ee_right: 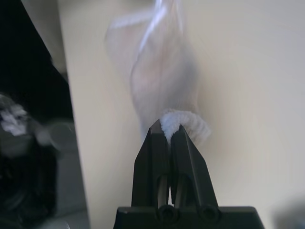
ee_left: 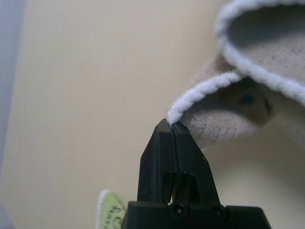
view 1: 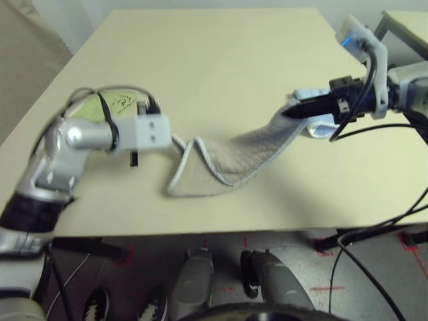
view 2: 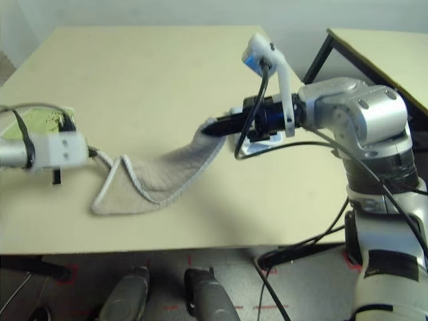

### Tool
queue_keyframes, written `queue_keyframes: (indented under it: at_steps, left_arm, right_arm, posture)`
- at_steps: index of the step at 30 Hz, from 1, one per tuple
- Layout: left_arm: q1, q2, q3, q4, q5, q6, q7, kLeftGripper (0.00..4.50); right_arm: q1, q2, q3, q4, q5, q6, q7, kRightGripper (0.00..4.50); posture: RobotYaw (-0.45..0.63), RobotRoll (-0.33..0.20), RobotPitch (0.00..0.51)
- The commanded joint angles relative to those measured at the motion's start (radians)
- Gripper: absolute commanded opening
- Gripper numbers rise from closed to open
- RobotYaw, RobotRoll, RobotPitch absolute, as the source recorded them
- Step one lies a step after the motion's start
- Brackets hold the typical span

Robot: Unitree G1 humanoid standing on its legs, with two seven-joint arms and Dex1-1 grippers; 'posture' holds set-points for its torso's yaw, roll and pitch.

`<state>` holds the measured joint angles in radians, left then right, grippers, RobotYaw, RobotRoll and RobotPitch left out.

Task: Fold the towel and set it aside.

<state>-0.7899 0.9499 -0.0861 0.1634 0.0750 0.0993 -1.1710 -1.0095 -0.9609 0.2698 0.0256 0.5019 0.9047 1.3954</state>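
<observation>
Pinching opposite white-stitched corners of the beige terry towel, your left gripper and right gripper, both clamped shut, suspend it for folding.

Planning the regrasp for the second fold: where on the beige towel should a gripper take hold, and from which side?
Judging by its pose, grip the towel at its white-edged corners, coming from the outer ends. It hangs slack between the left gripper and right gripper, middle sagging above the table.

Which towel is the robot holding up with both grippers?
The beige towel with white edging, stretched between the left gripper and the right gripper. The green towel and light-blue towel lie on the table.
</observation>
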Motion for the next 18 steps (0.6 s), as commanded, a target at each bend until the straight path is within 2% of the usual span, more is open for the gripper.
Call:
queue_keyframes:
  at_steps: [1, 7, 12, 18]
  left_arm:
    - [-0.135, -0.012, -0.009, 0.164, -0.017, 0.025, -0.04, 0.03]
    - [-0.357, -0.016, -0.027, 0.45, 0.028, -0.05, -0.03, 0.03]
    - [-0.464, -0.004, -0.038, 0.612, 0.068, -0.122, -0.009, 0.03]
    - [-0.521, 0.024, -0.05, 0.749, 0.116, -0.204, 0.021, 0.03]
  right_arm:
    - [-0.017, -0.059, 0.083, 0.023, -0.142, -0.151, 0.079, 0.0]
    - [-0.047, -0.081, 0.115, 0.111, -0.302, -0.341, 0.145, 0.0]
    - [-0.099, -0.059, 0.108, 0.237, -0.42, -0.498, 0.141, 0.0]
    - [-0.138, 0.013, 0.064, 0.353, -0.493, -0.663, 0.053, 0.0]
  posture:
    - [0.13, 0.0, 0.124]
    - [0.11, 0.0, 0.114]
    - [0.1, 0.0, 0.107]
    - [0.1, 0.0, 0.104]
